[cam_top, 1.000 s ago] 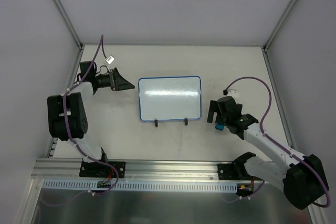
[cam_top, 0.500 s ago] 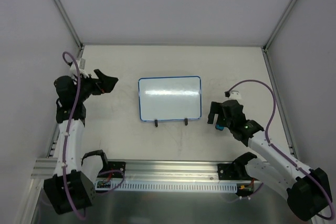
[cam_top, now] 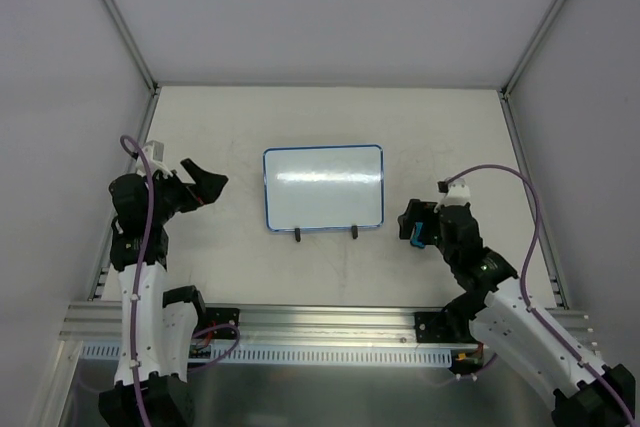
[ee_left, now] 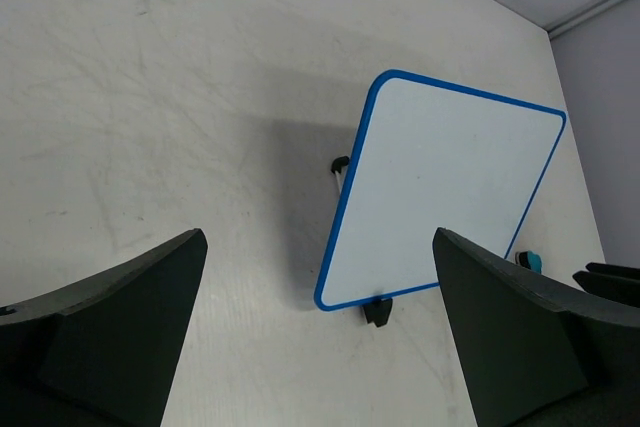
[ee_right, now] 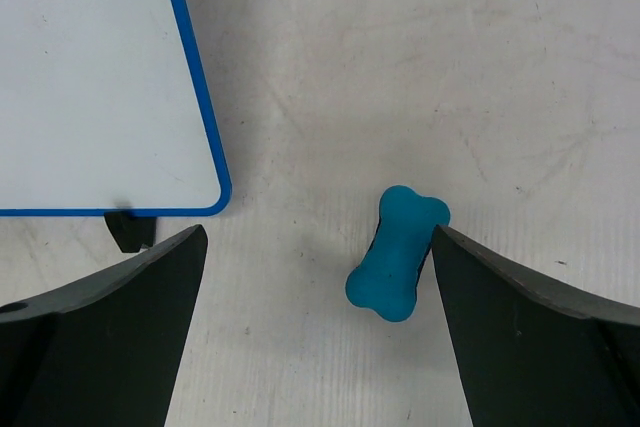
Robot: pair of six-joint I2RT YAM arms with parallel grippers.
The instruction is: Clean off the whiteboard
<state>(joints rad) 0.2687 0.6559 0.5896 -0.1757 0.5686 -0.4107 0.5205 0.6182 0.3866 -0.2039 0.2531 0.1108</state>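
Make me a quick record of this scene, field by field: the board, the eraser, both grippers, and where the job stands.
whiteboard: mid-table, propped on black feet, face blank, no marks visible
eraser: blue, lying on the table right of the whiteboard
left gripper: open, empty, left of the whiteboard
right gripper: open, above the eraser, which lies near one finger, not clamped
job: board looks already wiped
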